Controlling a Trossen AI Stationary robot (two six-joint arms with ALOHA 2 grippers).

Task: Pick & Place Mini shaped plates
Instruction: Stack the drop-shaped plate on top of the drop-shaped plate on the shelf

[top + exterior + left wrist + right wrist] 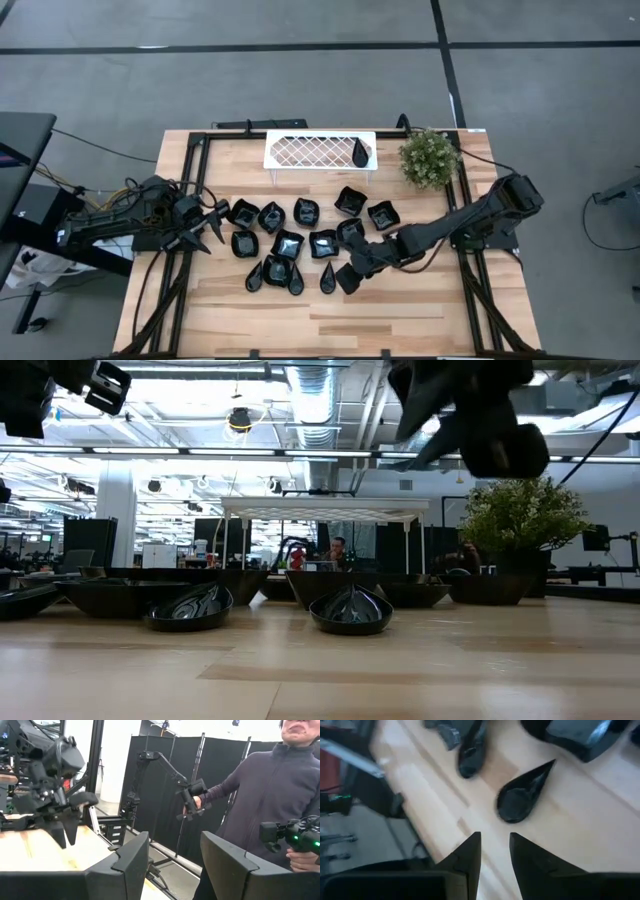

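Several mini shaped plates (300,240), glossy black, lie in a cluster on the middle of the wooden table. Some are squarish with wavy rims, some teardrop-shaped. One teardrop plate (359,153) rests on the white lattice tray (300,150). My right gripper (345,278) hovers open above the near-right part of the cluster. In its wrist view the right gripper (495,840) stands just short of a teardrop plate (522,795) and touches nothing. My left gripper (212,228) waits open at the cluster's left edge and is empty in its wrist view (175,855).
A green plant (430,158) stands at the far right, beside the tray. Black frame rails (195,200) run along the table's left and right sides. Bare wood (320,320) lies toward the near edge. A person (280,795) stands beyond the table, holding handles.
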